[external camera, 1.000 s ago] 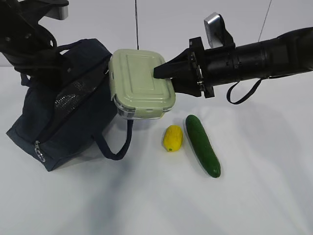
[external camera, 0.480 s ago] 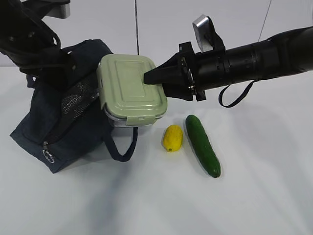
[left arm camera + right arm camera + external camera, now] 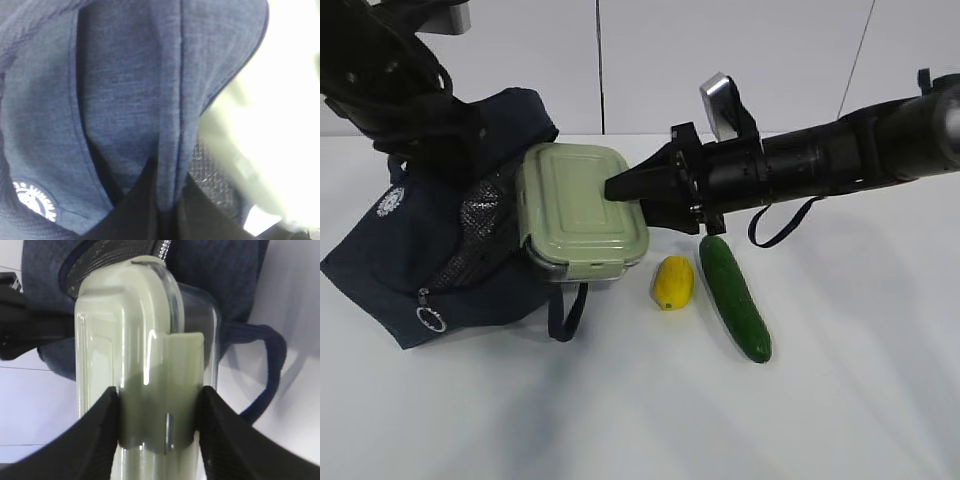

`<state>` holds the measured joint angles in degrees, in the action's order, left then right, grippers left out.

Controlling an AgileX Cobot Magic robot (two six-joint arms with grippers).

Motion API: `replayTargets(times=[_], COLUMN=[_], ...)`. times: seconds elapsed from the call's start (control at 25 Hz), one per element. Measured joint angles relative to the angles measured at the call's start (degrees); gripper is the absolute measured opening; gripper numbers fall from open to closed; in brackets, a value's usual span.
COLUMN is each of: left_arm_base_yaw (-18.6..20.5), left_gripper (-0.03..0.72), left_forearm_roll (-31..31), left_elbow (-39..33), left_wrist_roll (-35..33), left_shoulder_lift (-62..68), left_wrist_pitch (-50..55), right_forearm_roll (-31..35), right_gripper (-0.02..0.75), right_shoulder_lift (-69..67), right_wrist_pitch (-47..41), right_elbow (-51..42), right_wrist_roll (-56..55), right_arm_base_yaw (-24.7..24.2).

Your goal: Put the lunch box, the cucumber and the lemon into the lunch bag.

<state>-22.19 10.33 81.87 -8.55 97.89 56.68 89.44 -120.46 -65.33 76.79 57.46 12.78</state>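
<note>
Right gripper [image 3: 620,187], fingers clamped on the lunch box [image 3: 582,210], holds it at the lunch bag [image 3: 415,255] mouth, partly entered. Left gripper [image 3: 167,210] pinches the bag's fabric. Lemon [image 3: 673,282] and cucumber [image 3: 734,297] lie beside the bag on the desk [image 3: 650,400], unpacked.

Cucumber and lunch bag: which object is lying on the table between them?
The lemon lies between the cucumber and the lunch bag, near the cucumber; the exterior view shows this.
</note>
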Motion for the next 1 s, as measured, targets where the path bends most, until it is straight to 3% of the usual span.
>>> replayTargets(times=[0.48, 0.68, 1.0], left_arm_base_yaw=[-1.6, -3.8, -4.0], left_gripper=[0.003, 0.003, 0.003], left_forearm_roll=[2.0, 3.8, 6.8], left_elbow=[0.0, 0.1, 0.1], left_wrist_roll=[-1.1, -1.1, -1.1], left_shoulder_lift=[0.0, 0.0, 0.0], left_wrist_pitch=[0.7, 0.1, -0.7], right_forearm_roll=[8.8, 9.9, 10.3], right_gripper=[0.351, 0.351, 0.351], right_shoulder_lift=[-2.7, -3.9, -5.8], right_wrist_pitch=[1.8, 4.9, 9.8], right_elbow=[0.0, 2.0, 6.4], right_wrist_roll=[4.1, 4.7, 4.9], right_arm_base_yaw=[4.3, 4.9, 6.0])
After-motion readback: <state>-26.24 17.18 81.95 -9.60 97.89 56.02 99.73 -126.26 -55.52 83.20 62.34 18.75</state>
